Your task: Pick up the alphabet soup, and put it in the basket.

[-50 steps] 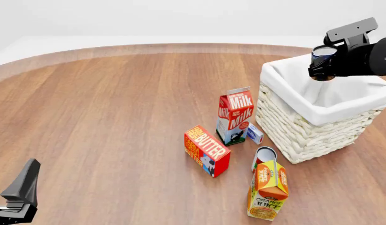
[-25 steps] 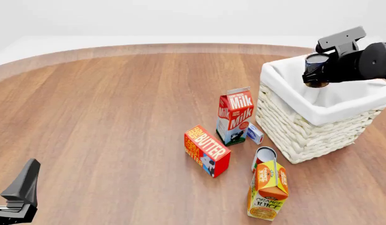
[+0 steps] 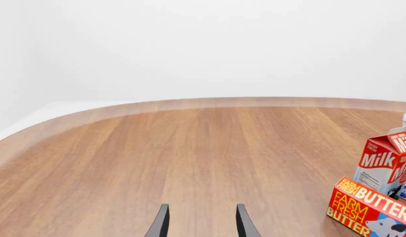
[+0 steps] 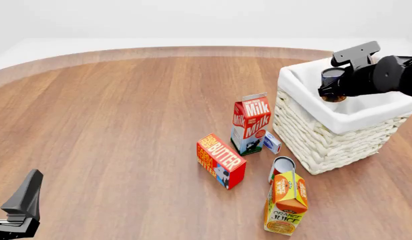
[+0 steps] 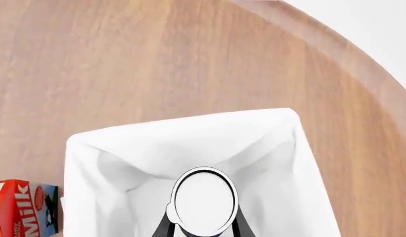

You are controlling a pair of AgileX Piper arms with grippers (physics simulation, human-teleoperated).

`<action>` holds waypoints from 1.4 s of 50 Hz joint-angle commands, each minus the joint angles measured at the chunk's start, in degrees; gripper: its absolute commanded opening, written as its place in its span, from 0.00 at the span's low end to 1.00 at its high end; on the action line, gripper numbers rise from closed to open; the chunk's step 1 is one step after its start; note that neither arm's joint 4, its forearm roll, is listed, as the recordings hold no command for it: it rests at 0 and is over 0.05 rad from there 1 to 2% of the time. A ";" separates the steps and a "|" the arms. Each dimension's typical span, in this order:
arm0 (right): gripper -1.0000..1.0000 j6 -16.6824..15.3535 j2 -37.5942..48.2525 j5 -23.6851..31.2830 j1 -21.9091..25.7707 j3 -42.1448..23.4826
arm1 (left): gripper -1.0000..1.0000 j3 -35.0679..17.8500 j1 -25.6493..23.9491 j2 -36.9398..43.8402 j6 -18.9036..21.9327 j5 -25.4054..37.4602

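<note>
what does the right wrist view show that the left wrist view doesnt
Only the right wrist view shows the basket seen from above, with the alphabet soup held over its white lining between the right gripper fingers. Only the left wrist view shows the left gripper, open over bare wood, and the butter box. Both show the wooden table and the milk carton.

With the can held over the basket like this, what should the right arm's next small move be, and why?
Probably lower a little further, then open. The right gripper holds the soup can over the basket, with the white lining directly beneath it in the wrist view, but the can looks about level with the rim rather than inside.
</note>
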 commanded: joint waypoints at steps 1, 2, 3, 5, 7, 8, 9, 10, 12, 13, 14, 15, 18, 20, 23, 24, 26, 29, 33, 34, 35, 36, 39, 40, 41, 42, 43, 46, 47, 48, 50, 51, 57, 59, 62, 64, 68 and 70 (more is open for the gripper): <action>0.00 1.36 1.07 -0.02 -0.44 -0.64 | 1.00 0.00 0.00 0.00 0.00 0.00; 0.00 1.33 1.01 0.12 -0.59 -0.69 | 1.00 0.00 0.00 0.00 0.00 0.00; 0.00 1.31 1.04 0.24 -0.73 -0.69 | 1.00 0.00 0.00 0.00 0.00 0.00; 0.00 1.09 1.14 0.45 -1.02 -0.49 | 1.00 0.00 0.00 0.00 0.00 0.00; 0.00 1.09 1.11 0.50 -1.13 -0.26 | 1.00 0.00 0.00 0.00 0.00 0.00; 0.00 1.12 1.08 0.54 -1.15 -0.14 | 1.00 0.00 0.00 0.00 0.00 0.00; 0.00 0.94 1.15 0.56 -1.34 -0.07 | 1.00 0.00 0.00 0.00 0.00 0.00; 0.00 0.96 1.19 0.60 -1.42 0.00 | 1.00 0.00 0.00 0.00 0.00 0.00; 0.00 0.82 1.37 0.70 -1.64 0.22 | 1.00 0.00 0.00 0.00 0.00 0.00; 0.00 0.82 1.37 0.70 -1.64 0.22 | 1.00 0.00 0.00 0.00 0.00 0.00; 0.00 0.86 1.45 0.76 -1.64 0.28 | 1.00 0.00 0.00 0.00 0.00 0.00; 0.00 0.79 1.55 0.75 -1.71 0.31 | 1.00 0.00 0.00 0.00 0.00 0.00; 0.00 0.58 1.76 0.82 -1.82 0.44 | 1.00 0.00 0.00 0.00 0.00 0.00; 0.00 0.72 1.73 0.83 -1.68 0.55 | 1.00 0.00 0.00 0.00 0.00 0.00; 0.00 0.42 2.11 0.85 -1.91 0.77 | 1.00 0.00 0.00 0.00 0.00 0.00; 0.00 0.32 2.14 0.83 -2.07 0.74 | 1.00 0.00 0.00 0.00 0.00 0.00; 0.00 0.38 2.10 0.71 -2.11 0.93 | 1.00 0.00 0.00 0.00 0.00 0.00; 0.00 0.37 2.11 0.63 -2.11 1.14 | 1.00 0.00 0.00 0.00 0.00 0.00; 0.00 0.18 2.49 0.31 -2.52 1.63 | 1.00 0.00 0.00 0.00 0.00 0.00; 0.00 0.23 2.59 0.27 -2.60 1.61 | 1.00 0.00 0.00 0.00 0.00 0.00; 0.00 0.23 2.67 0.23 -2.65 1.60 | 1.00 0.00 0.00 0.00 0.00 0.00; 0.00 0.10 2.86 0.20 -2.87 1.55 | 1.00 0.00 0.00 0.00 0.00 0.00; 0.00 0.12 3.12 0.06 -2.96 1.65 | 1.00 0.00 0.00 0.00 0.00 0.00; 0.00 0.13 3.19 0.02 -3.03 1.61 | 1.00 0.00 0.00 0.00 0.00 0.00; 0.00 0.18 3.26 0.03 -2.97 1.65 | 1.00 0.00 0.00 0.00 0.00 0.00; 0.00 0.12 3.32 0.01 -3.06 1.60 | 1.00 0.00 0.00 0.00 0.00 0.00; 0.00 0.14 3.35 0.06 -3.08 1.52 | 1.00 0.00 0.00 0.00 0.00 0.00; 0.00 0.13 3.36 0.12 -3.04 1.41 | 1.00 0.00 0.00 0.00 0.00 0.00; 0.00 0.13 3.37 0.16 -3.03 1.35 | 1.00 0.00 0.00 0.00 0.00 0.00; 0.00 0.09 3.41 0.18 -3.07 1.29 | 1.00 0.00 0.00 0.00 0.00 0.00; 1.00 -0.21 3.34 0.16 -3.14 1.31 | 1.00 0.00 0.00 0.00 0.00 0.00; 1.00 -0.09 3.37 0.25 -3.19 1.21 | 1.00 0.00 0.00 0.00 0.00 0.00; 1.00 -0.08 3.13 0.29 -3.38 1.11 | 1.00 0.00 0.00 0.00 0.00 0.00; 1.00 -0.04 3.02 0.27 -3.37 1.15 | 1.00 0.00 0.00 0.00 0.00 0.00; 1.00 -0.05 2.86 0.34 -3.42 1.19 | 1.00 0.00 0.00 0.00 0.00 0.00; 1.00 -0.03 2.79 0.35 -3.45 1.20 | 1.00 0.00 0.00 0.00 0.00 0.00; 1.00 0.02 2.73 0.37 -3.50 1.21 | 1.00 0.00 0.00 0.00 0.00 0.00; 1.00 0.11 2.49 0.33 -3.38 1.30 | 1.00 0.00 0.00 0.00 0.00 0.00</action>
